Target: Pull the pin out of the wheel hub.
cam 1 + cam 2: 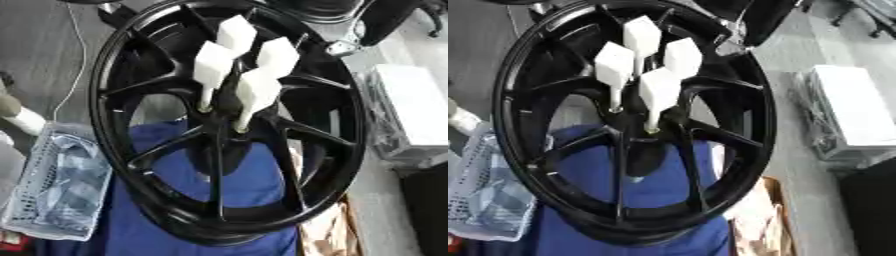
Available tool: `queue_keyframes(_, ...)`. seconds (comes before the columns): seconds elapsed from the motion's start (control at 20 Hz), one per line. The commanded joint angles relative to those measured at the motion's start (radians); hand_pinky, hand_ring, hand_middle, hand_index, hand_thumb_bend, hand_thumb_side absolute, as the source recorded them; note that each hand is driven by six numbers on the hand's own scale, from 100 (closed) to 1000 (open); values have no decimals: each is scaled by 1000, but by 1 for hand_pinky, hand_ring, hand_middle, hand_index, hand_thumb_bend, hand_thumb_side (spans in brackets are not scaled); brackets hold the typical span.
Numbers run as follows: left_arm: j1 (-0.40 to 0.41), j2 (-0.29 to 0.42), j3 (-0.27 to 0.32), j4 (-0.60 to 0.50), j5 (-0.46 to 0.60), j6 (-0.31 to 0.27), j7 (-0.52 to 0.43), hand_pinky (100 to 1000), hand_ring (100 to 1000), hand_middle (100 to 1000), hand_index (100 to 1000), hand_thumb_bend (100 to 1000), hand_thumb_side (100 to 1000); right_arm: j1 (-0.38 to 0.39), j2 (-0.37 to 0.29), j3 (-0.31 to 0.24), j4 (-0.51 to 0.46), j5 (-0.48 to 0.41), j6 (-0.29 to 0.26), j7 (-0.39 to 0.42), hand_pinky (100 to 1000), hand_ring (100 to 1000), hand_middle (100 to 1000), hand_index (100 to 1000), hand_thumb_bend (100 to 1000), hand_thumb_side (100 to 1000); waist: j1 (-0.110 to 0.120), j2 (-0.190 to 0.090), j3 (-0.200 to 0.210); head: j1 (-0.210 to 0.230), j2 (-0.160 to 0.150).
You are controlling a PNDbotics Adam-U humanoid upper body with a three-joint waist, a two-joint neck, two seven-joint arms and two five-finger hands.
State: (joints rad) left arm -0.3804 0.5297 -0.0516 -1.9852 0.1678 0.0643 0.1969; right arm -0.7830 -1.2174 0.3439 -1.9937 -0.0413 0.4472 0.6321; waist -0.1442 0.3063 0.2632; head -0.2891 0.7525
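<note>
A large black spoked wheel (219,125) lies flat and fills most of both eye views. Several white pins stick out of its hub (223,120) toward me, each with a thick blocky head on a thin stem. The nearest pin (256,92) sits low right, with another pin (213,65) to its left and two more pins (236,32) behind. My right hand shows at the top right of both views.
A blue cloth (175,200) lies under and behind the wheel. A white mesh basket (52,185) with folded fabric stands at the lower left. White boxes (411,110) sit on the floor at the right, and a tan object (328,232) lies at the bottom right.
</note>
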Motion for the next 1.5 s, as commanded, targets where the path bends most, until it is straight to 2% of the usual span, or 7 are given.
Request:
queue_keyframes(0.05,-15,28,7,-15,-1,-3,0,707,562,543,673,100,676,-10,-14,-2,-6,-3,4,0,864,877,892,858,477,100,5,-9,4,0,-19)
queue_keyframes(0.15,-17,28,7,-15,-1,-3,1,708,561,543,673,100,670,-9,-9,4,-6,-3,5,-8,863,877,893,856,454,100,3,-5,8,-2,-21)
queue_keyframes(0.35,-20,28,7,-15,-1,-4,0,708,560,542,672,100,678,-8,1,17,-6,-3,13,-24,855,872,889,850,476,100,-1,6,14,-4,-24)
queue_keyframes(0.65,-28,28,7,-15,-3,-5,1,708,560,542,672,100,679,4,11,38,-6,-14,63,-71,841,860,872,834,452,100,-6,22,23,-7,-19)
queue_keyframes(0.9,-31,28,5,-15,-3,-5,-2,709,559,541,672,100,682,5,20,57,-6,-21,80,-102,844,869,872,833,445,100,-9,33,28,-11,-15)
queue_keyframes(1.5,-31,27,4,-15,-1,-4,-4,711,558,541,671,100,686,2,21,46,-6,-18,115,-97,850,874,864,838,345,100,-12,44,27,-21,-25)
